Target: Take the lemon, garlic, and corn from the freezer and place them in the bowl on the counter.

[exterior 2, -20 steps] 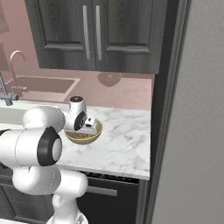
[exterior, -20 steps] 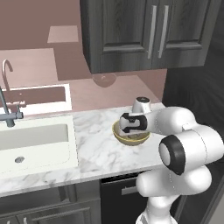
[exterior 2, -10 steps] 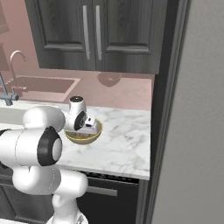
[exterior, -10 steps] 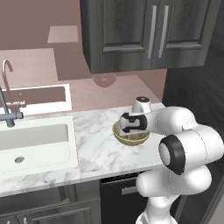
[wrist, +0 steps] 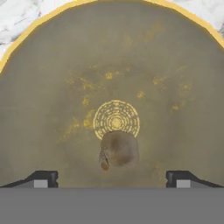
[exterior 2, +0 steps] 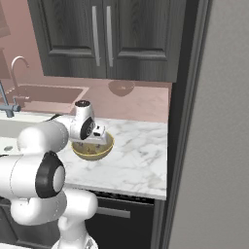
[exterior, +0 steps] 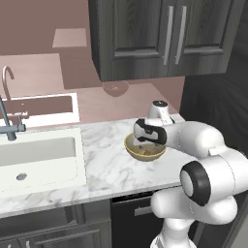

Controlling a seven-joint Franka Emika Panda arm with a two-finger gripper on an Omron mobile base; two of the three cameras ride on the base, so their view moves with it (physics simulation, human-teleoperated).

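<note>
bowl [wrist: 52, 87], small brown item [wrist: 119, 149] inside

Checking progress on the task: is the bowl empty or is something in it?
Not empty: a small brownish lump lies on the bowl floor, under the open gripper.

bowl [exterior: 144, 151] beneath tool [wrist: 111, 177] — upper cabinets [exterior: 164, 36] overhead

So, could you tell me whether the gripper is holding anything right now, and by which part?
Nothing is held. The gripper hangs open over the bowl, and a small brownish lump lies loose on the bowl's floor between the fingertips.
</note>
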